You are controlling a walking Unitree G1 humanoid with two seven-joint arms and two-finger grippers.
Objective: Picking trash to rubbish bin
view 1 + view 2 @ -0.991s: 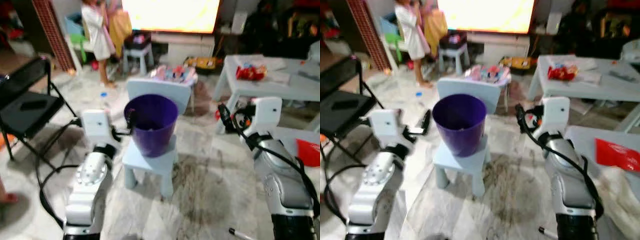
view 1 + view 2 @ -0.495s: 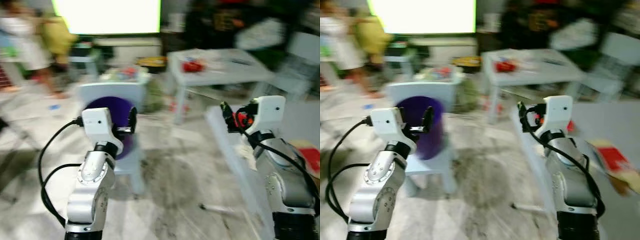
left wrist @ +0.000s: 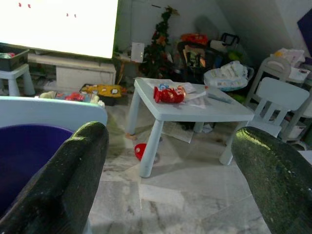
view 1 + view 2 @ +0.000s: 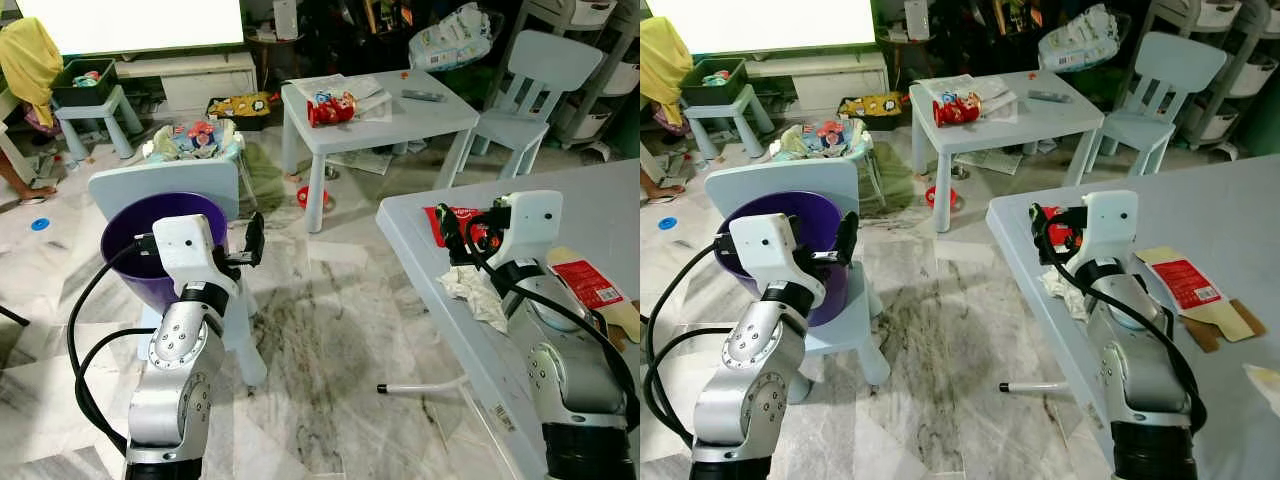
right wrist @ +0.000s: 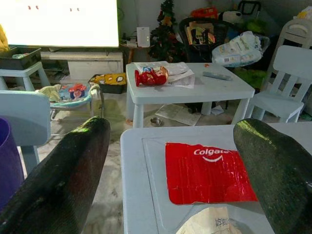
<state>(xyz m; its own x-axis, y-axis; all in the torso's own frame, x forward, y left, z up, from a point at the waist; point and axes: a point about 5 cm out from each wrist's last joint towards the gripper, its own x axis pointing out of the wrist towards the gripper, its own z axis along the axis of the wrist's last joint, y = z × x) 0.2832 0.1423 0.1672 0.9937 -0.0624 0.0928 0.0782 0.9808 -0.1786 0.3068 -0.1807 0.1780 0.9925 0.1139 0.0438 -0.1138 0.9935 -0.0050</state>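
No trash looks picked yet: both the left gripper and right gripper hang spread and empty. The red toothpaste box and crumpled paper lie on the grey table just beyond the right gripper; the purple bin sits on a small chair over a cluttered marble floor

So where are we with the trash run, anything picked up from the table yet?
Nothing is in hand: the right gripper is open above the near table and the left gripper is open beside the purple bin. Left to pick up: the red Colgate packet, the crumpled paper and the red-and-cream box. I can't see what is inside the bin.
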